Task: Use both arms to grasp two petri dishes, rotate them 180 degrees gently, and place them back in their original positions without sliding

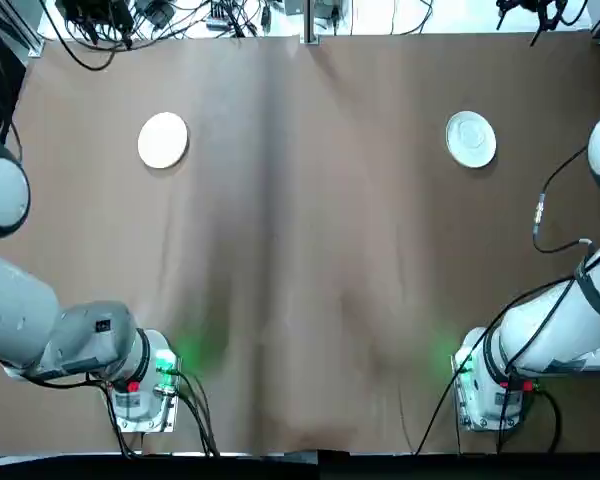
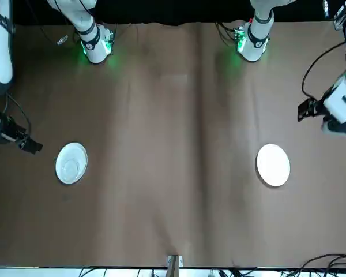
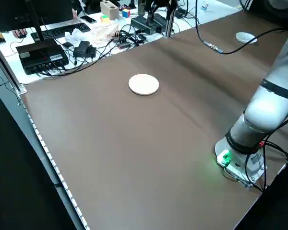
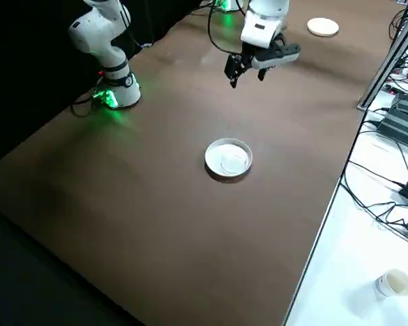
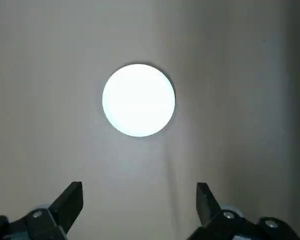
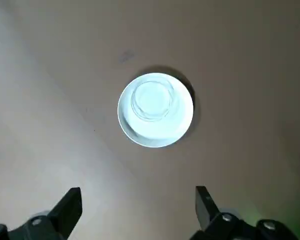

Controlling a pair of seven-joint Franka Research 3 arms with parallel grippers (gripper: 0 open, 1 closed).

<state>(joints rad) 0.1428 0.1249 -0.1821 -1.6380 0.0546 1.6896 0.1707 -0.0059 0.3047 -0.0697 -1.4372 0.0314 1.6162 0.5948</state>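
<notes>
Gently, lower the wide-apart left jaws (image 5: 140,211) and right jaws (image 6: 139,213), both empty, around the plain dish (image 1: 163,140) at ten o'clock and ringed dish (image 1: 471,139) at two.

Overhead we're peering down on the brown table (image 1: 310,300), arm bases toward the frame's bottom. Across it, the front view faces back, bases up top. The raised side views look down diagonally, one from each side, both catching the table's far edge. Each wrist view hangs closer, facing down at one disc: the plain disc (image 5: 138,100), the ringed disc (image 6: 155,110).
</notes>
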